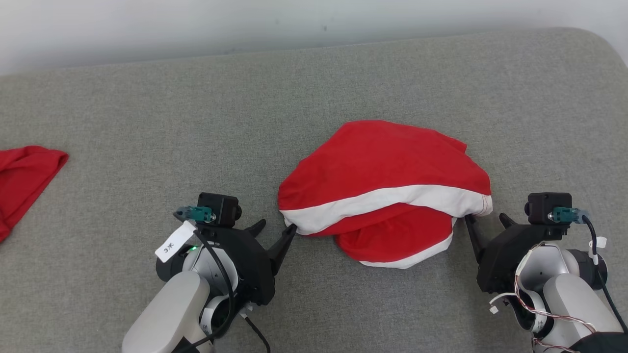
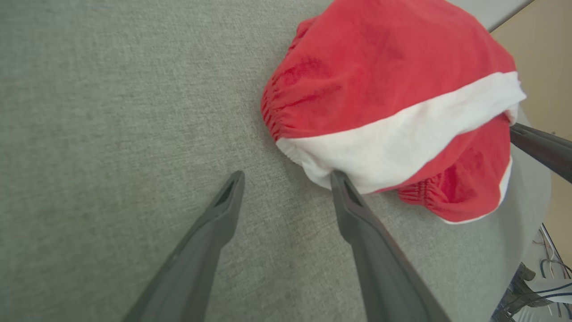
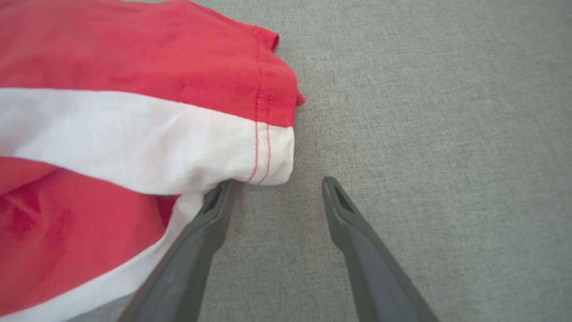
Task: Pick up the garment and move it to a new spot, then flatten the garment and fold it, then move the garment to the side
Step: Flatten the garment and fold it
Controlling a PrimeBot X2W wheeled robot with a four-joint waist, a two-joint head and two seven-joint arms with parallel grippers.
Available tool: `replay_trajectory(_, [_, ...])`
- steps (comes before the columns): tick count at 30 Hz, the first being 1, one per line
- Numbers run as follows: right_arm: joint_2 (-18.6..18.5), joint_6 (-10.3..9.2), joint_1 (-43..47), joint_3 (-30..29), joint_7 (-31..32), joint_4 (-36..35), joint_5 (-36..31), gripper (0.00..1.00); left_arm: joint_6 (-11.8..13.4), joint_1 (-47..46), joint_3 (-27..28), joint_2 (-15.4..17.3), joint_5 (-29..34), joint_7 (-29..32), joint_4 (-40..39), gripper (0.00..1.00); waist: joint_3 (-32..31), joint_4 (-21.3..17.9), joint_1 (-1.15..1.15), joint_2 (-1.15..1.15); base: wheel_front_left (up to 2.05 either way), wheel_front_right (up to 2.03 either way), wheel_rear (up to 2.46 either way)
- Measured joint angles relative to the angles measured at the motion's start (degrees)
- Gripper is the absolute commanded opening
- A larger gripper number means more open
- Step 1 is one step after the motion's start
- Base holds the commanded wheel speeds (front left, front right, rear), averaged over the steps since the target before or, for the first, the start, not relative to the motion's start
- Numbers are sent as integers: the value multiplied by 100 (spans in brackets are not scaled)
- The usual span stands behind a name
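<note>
**Head view.** A red garment [image 1: 387, 166] with a white band lies bunched in a rounded heap on the grey couch-like surface [image 1: 147, 108], a little right of centre. It sits between the two grippers. The left gripper [image 1: 277, 225] rests at the heap's left end with its jaws apart and nothing between them. Its inner fingertip is at the edge of the white band. The right gripper [image 1: 485, 217] rests at the heap's right end, jaws likewise apart and empty, its inner fingertip at the band's stitched corner. A second red cloth [image 1: 24, 176] lies at the far left edge, well apart from the heap.

**Left wrist view.** The left gripper [image 2: 288, 175] has both fingers spread over bare grey fabric. One tip touches the white band of the garment [image 2: 384, 67], and the other is clear of it. A gathered, elastic-looking hem runs along the heap's left side. A dark finger [image 2: 540, 150] of the other gripper enters from the right edge, beside the band's far end.

**Right wrist view.** The right gripper [image 3: 277, 182] is spread wide. One tip lies at the white corner with red double stitching (whether just under the hem or only against it cannot be told), and the other is over bare fabric.
</note>
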Motion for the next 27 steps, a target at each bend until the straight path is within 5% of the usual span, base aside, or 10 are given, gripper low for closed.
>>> replay_trajectory(20, [-21, 480, -185, 154, -66, -60, 204, 100, -245, -197, -174, -116, -355, -275, 315, 100, 9, 10, 0, 0, 0, 0, 0])
replay_trajectory(21, [-21, 499, -185, 152, -79, -60, 204, 80, -245, -225, -185, -116, -357, -307, 318, 100, 10, 9, 0, 0, 0, 0, 0])
replay_trajectory(22, [-21, 499, -185, 152, -92, -60, 204, 49, -246, -250, -194, -118, -365, -312, 321, 100, 10, 7, 0, 0, 0, 0, 0])
replay_trajectory(23, [-22, 506, -185, 149, -92, -58, 208, 46, -246, -265, -203, -119, -379, -314, 326, 100, 11, 6, 0, 0, 0, 0, 0])
replay_trajectory(25, [-19, 506, -185, 133, -92, -32, 263, 42, -247, -275, -231, -120, -403, -358, 355, 47, 10, 4, -1, 0, 0, 0, 0])
replay_trajectory(26, [-19, 506, -184, 127, -91, -9, 272, 47, -247, -275, -242, -120, -404, -361, 375, 41, 9, 2, 0, 0, 0, 0, 0])
replay_trajectory(27, [-18, 506, -182, 123, -91, 16, 288, 52, -247, -277, -263, -119, -404, -361, 396, 45, 8, 1, 0, 0, 0, 0, 0])
